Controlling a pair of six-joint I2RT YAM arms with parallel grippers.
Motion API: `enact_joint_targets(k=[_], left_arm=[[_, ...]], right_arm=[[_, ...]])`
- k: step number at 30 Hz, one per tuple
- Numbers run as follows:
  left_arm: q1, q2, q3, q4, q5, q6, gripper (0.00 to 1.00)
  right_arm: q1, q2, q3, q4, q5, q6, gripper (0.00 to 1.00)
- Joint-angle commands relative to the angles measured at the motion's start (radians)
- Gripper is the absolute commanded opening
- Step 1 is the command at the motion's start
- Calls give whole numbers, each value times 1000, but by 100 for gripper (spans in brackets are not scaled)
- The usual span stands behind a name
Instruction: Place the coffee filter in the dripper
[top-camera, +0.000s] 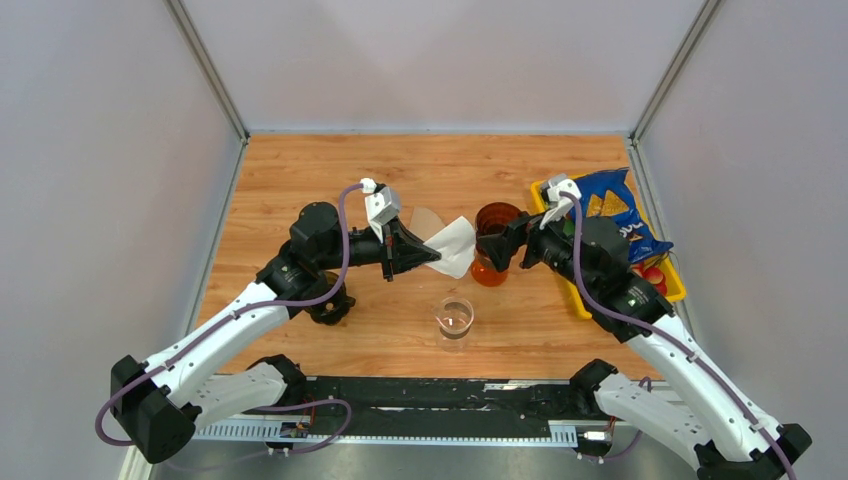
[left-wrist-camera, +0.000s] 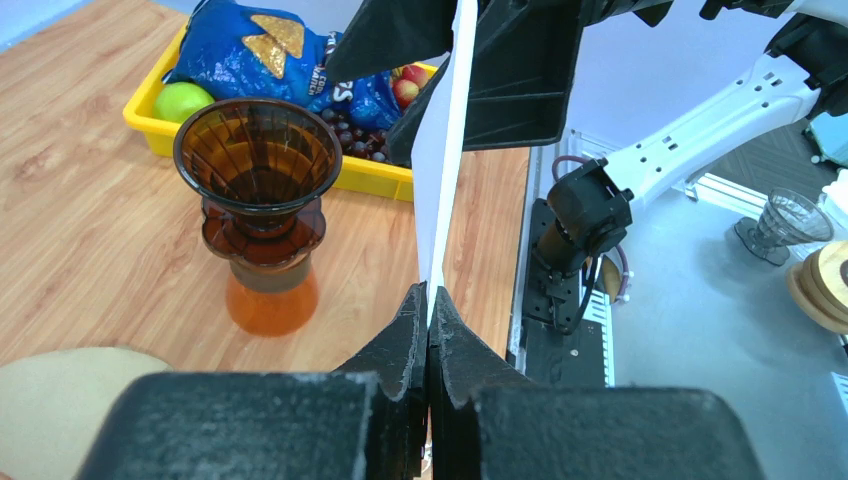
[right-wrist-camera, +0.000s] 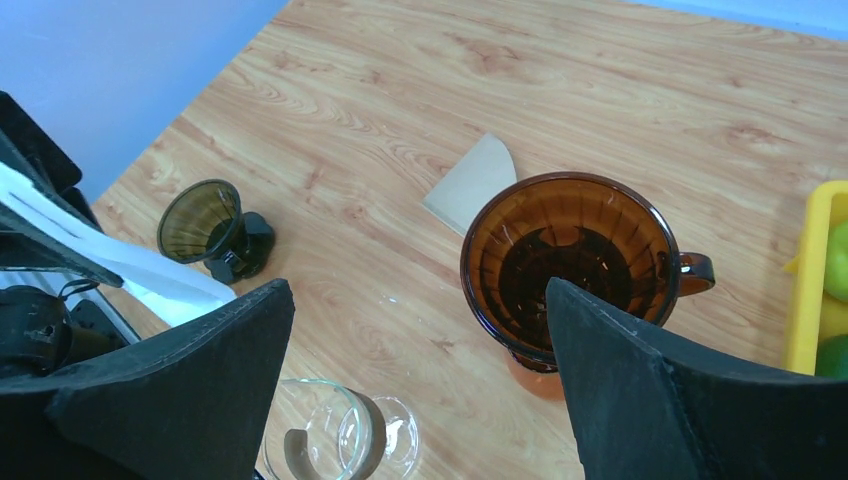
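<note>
glass cup (top-camera: 454, 318) near amber dripper (top-camera: 497, 222); yellow tray (left-wrist-camera: 365, 178) beside it; brown filter (top-camera: 425, 218) nearby.

yellow tray (left-wrist-camera: 365, 178) at table's right edge holds blue chip bag (left-wrist-camera: 262, 55), green fruit (left-wrist-camera: 185, 100), dark grapes (left-wrist-camera: 355, 135), red apple (left-wrist-camera: 405, 90). clear glass cup (top-camera: 454, 318) upright on wooden table (top-camera: 330, 170), near front centre, apart from tray.

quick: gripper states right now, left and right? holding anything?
Left gripper: closed on the white coffee filter.
Right gripper: open, holding nothing, close to the amber dripper.
</note>
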Motion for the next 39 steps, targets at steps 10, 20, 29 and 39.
enact_joint_targets(k=[10, 20, 29, 39], left_arm=[[0, -7, 3, 31, 33, -5, 0], [0, -1, 4, 44, 40, -12, 0], [0, 19, 16, 59, 66, -20, 0], [0, 23, 16, 76, 90, -22, 0]], right_arm=[[-3, 17, 21, 26, -91, 7, 100], [-3, 12, -5, 109, -223, 27, 100], [-3, -9, -17, 118, -303, 4, 100], [-3, -46, -38, 81, -369, -130, 99]])
